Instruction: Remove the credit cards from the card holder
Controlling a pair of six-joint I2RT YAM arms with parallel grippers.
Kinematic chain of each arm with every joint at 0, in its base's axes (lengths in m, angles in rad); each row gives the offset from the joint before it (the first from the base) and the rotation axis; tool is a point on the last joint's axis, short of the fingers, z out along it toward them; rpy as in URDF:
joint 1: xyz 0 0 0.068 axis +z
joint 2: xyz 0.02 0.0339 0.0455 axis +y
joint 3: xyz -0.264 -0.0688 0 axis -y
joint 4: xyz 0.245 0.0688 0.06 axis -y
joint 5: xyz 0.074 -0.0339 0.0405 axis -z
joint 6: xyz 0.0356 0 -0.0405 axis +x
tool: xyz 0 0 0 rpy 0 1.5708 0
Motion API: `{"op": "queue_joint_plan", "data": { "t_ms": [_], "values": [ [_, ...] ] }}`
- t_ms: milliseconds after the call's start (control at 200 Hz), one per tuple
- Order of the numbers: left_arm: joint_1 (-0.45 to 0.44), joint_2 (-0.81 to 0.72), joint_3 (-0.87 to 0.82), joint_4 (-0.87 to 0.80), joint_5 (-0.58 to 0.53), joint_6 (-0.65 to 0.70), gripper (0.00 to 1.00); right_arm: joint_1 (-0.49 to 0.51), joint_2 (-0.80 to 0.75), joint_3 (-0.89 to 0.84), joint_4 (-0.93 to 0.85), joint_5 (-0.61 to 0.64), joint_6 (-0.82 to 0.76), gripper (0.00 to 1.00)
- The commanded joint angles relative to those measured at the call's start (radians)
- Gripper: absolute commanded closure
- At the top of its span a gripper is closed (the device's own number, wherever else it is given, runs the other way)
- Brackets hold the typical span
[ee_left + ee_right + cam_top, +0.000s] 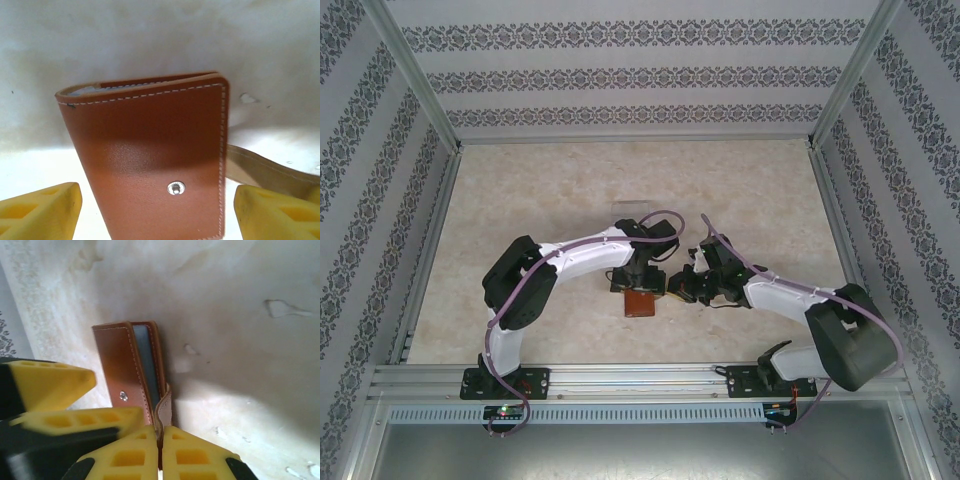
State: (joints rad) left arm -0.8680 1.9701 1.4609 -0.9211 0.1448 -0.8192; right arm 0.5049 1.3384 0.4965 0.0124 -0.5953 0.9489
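One card holder (pixel 640 302) sits on the tabletop (pixel 520 200), right below the left gripper, with a clear tray (pixel 635 211) just beyond it.

Left fingers (pixel 45 212) are spread wide, one on each side of the holder's near end, and touch nothing. Right fingers (pixel 200 455) are pressed together, pinching the closing tab (pixel 165 407) out toward its free end.

Pose:
- In the right wrist view the holder's long axis runs straight away from the right fingers.
- The snap stud (pixel 176 188) face is turned toward the left wrist camera.
- The fold spine is on the holder's left in that view. The stitched open edge is on its right, and the tab comes round from there.
- The leaves gape slightly, with grey-blue lining in the gap.
- It lies flat.
- No credit cards clearly seen, so they are probably tucked inside.

Risks:
- The only grip is on the thin, floppy tab. A pull there would likely drag or lift the whole holder rather than open it, or the tab could slide out of the pinch.
- If the left fingers close across both leaves, they would clamp the holder shut and trap the cards.
- If the holder swings on the tab, the pockets' aim is lost and the cards may spill or jam.
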Motion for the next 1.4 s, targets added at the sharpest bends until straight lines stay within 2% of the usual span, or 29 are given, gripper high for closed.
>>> {"op": "queue_joint_plan", "data": {
  "t_ms": [0, 295, 660, 954, 1054, 1299, 1399],
  "values": [
    [0.017, -0.006, -0.021, -0.042, -0.032, 0.006, 0.21, 0.009, -0.033, 0.025, 0.001, -0.016, 0.019, 0.91],
    [0.033, -0.044, -0.062, -0.001, -0.009, -0.005, 0.22, 0.011, -0.050, 0.017, -0.014, -0.009, 0.016, 0.91],
    [0.044, -0.125, -0.075, -0.048, -0.067, -0.009, 0.27, 0.011, -0.033, 0.019, -0.045, 0.018, -0.001, 0.91],
    [0.048, -0.156, -0.104, -0.055, -0.065, -0.009, 0.40, 0.011, -0.021, 0.034, -0.071, 0.022, -0.014, 0.91],
    [0.049, -0.165, -0.112, -0.022, -0.050, -0.011, 0.34, 0.011, -0.012, 0.039, -0.067, 0.018, -0.012, 0.91],
    [0.049, -0.117, -0.122, 0.115, 0.080, -0.039, 0.21, 0.012, -0.033, 0.037, -0.037, -0.013, 0.024, 0.91],
    [0.049, -0.099, -0.122, 0.133, 0.086, -0.044, 0.20, 0.012, -0.057, 0.036, -0.034, -0.023, 0.044, 0.91]
  ]
}}
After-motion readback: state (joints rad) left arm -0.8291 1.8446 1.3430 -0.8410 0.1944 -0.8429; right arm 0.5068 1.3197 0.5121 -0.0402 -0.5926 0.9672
